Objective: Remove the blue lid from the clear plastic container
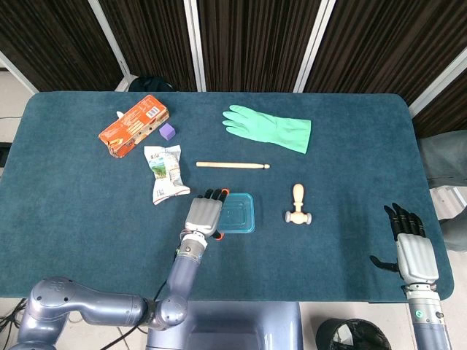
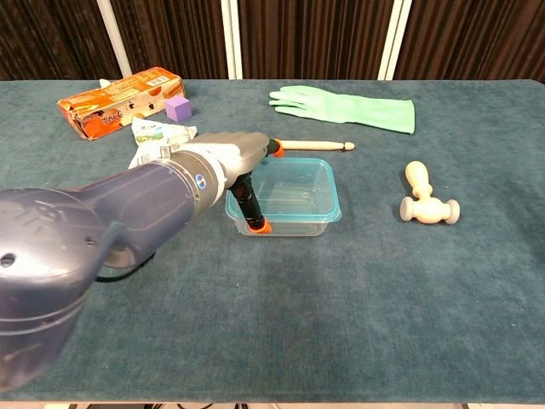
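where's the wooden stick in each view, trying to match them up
Head view: the stick lies level just above centre, beyond the container and below the green glove.
Chest view: the stick is in the upper middle, its left end hidden behind the left hand, just past the container.
Shared landmark: the green glove, beyond the stick in both.

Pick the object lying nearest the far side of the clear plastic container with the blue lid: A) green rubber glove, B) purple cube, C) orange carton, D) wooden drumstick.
D: the wooden drumstick lies just beyond the clear plastic container with the blue lid, while the glove, carton and cube all sit farther back on the table.
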Action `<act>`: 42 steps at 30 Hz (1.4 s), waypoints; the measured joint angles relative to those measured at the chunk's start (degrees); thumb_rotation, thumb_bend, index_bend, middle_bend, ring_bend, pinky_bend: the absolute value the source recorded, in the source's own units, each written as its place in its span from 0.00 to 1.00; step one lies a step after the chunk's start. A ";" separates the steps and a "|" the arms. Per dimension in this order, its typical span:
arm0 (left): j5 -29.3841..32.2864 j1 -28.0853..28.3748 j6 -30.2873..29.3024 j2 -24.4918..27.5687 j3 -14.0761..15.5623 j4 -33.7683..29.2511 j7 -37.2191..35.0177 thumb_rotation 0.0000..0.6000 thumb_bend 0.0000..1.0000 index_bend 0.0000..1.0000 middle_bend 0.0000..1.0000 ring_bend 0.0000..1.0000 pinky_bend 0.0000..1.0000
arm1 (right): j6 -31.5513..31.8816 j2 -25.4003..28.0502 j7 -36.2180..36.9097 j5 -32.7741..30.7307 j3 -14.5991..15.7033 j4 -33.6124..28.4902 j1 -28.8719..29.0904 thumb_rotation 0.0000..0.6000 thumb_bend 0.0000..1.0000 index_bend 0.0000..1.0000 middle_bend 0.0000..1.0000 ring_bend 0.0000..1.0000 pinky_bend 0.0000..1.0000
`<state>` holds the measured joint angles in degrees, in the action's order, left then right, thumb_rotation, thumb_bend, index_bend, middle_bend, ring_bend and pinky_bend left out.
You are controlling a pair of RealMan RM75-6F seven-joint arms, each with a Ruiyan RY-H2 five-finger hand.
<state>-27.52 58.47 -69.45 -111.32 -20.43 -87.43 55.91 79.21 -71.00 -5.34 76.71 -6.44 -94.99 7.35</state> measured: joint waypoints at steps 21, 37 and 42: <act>-19.91 -0.39 25.89 15.51 5.48 0.24 -21.49 1.00 0.22 0.18 0.24 0.13 0.30 | -2.34 -2.07 -7.12 -0.95 -1.46 -8.14 3.71 1.00 0.12 0.00 0.00 0.00 0.00; -25.76 0.14 29.10 17.31 7.94 2.92 -30.77 1.00 0.22 0.18 0.24 0.13 0.30 | -4.97 -14.49 -18.74 -4.19 -1.88 -9.41 9.03 1.00 0.12 0.00 0.00 0.00 0.00; -25.17 0.59 28.70 17.00 8.75 3.25 -31.06 1.00 0.22 0.18 0.24 0.13 0.30 | -4.82 -17.73 -20.38 -5.69 -2.06 -9.35 9.86 1.00 0.12 0.00 0.00 0.00 0.00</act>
<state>-52.70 59.06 -40.75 -94.32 -11.68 -84.18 24.85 74.39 -88.73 -25.72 71.02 -8.50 -104.34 17.21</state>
